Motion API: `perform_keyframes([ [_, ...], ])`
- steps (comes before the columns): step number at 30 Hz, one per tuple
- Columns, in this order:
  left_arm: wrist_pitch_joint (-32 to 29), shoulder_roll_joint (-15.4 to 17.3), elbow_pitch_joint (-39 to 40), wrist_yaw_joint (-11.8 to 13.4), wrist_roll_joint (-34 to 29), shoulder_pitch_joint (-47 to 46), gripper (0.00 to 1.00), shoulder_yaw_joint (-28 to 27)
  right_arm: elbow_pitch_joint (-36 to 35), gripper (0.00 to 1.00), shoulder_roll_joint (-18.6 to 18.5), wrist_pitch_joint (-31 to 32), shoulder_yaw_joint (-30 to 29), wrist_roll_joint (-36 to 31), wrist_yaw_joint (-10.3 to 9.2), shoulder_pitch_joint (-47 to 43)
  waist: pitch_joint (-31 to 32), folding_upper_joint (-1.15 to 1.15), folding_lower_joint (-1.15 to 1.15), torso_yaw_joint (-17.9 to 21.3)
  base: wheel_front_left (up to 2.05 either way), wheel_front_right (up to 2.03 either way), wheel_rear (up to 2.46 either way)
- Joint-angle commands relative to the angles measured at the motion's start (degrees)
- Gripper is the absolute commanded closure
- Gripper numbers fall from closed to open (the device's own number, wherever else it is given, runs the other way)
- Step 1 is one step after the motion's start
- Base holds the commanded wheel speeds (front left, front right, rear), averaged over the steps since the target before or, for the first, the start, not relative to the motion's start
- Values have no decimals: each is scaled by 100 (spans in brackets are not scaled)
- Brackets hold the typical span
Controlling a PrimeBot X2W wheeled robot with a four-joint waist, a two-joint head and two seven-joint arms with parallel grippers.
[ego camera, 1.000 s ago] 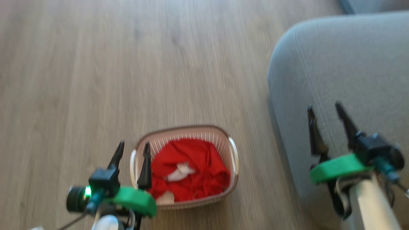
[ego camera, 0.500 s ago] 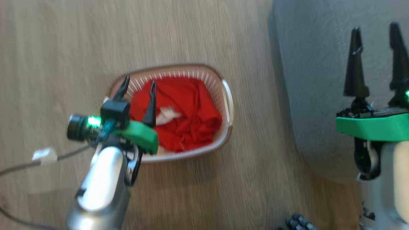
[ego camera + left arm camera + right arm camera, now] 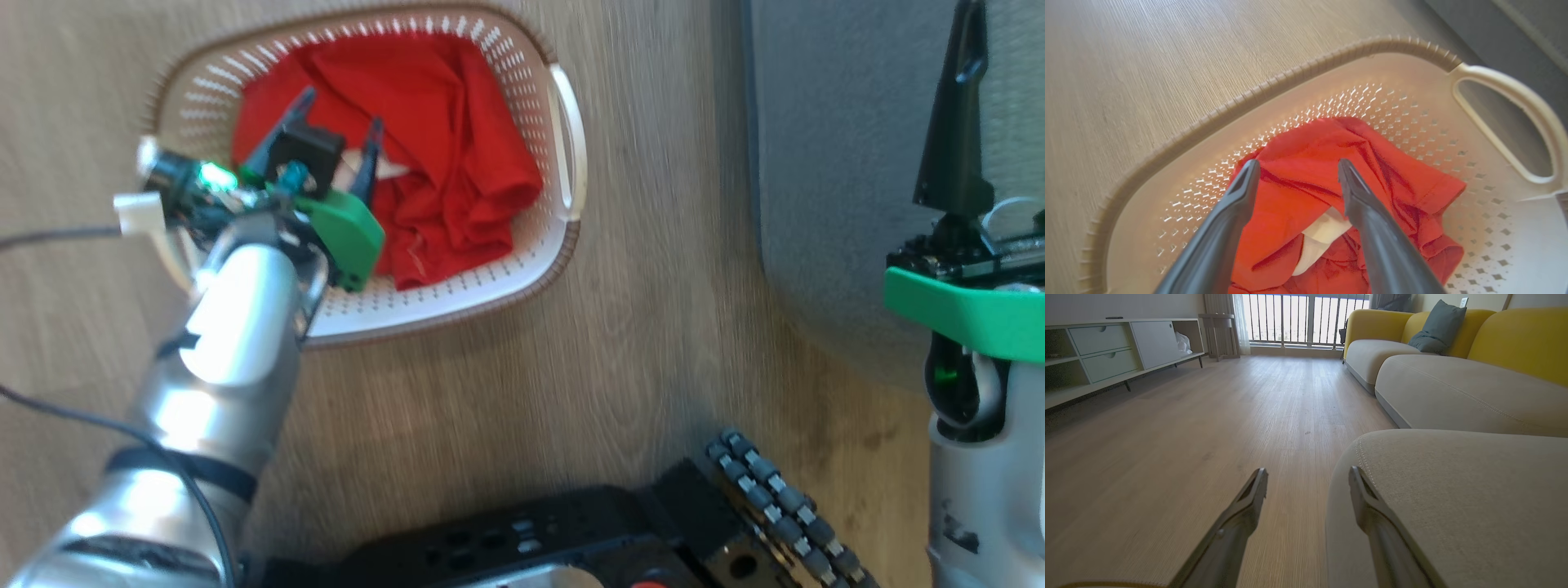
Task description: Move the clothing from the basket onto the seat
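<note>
In the head view, the left gripper [image 3: 343, 108] is held apart over the clothing [image 3: 457, 122], heaped in the basket [image 3: 457, 286] near the seat [image 3: 833, 163]. In the left wrist view, nothing is clamped yet: lowering and closing onto a fold is called for. In the right wrist view, the right gripper [image 3: 1307, 473] is spread, empty, at the seat's edge.

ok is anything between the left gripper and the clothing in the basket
Nothing visible does. The left gripper hangs open over the basket, its fingers either side of a fold of the red clothing, nothing lying between them. Whether the tips touch the fabric can't be told.
</note>
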State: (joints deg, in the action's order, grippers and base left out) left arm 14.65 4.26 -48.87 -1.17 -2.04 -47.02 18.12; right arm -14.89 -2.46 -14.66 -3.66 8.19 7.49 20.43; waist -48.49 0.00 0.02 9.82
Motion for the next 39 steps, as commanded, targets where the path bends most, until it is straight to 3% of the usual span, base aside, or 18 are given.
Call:
perform_keyframes([
  [1,35,215,-140,12,-87,-67,0,-36,-251,0,-42,-34,134,12,0,-81,-483,0,-2,197,0,0,0],
  [4,35,243,-405,34,-73,-321,0,-26,-330,0,-42,-34,159,23,0,-57,-627,0,-2,232,0,0,0],
  [16,35,9,-1626,65,1069,-1289,0,-983,-703,0,-42,-34,545,148,0,-369,-965,0,-2,351,0,0,0],
  [23,-242,-45,-2373,72,972,-1662,0,-761,-780,0,-42,-34,693,87,0,-457,-983,0,-2,409,0,0,0],
  [32,-965,53,-2495,164,477,-1799,0,-151,-884,0,-42,-34,719,129,0,-606,-1018,0,-2,540,0,0,0],
  [34,-1072,54,-2500,280,376,-1821,0,-36,-909,0,-42,-34,737,138,0,-648,-1027,0,-2,556,0,0,0],
  [35,-1144,52,-2502,328,325,-1825,29,24,-921,0,-42,-34,743,140,0,-670,-1031,0,-2,563,0,0,0],
  [36,-1203,56,-2503,353,285,-1830,100,76,-934,0,-42,-34,748,140,0,-689,-1039,0,-2,572,0,0,0],
  [39,-1432,76,-2506,351,250,-1810,100,158,-967,0,-42,-34,744,150,0,-722,-1057,0,-2,591,0,0,0],
])
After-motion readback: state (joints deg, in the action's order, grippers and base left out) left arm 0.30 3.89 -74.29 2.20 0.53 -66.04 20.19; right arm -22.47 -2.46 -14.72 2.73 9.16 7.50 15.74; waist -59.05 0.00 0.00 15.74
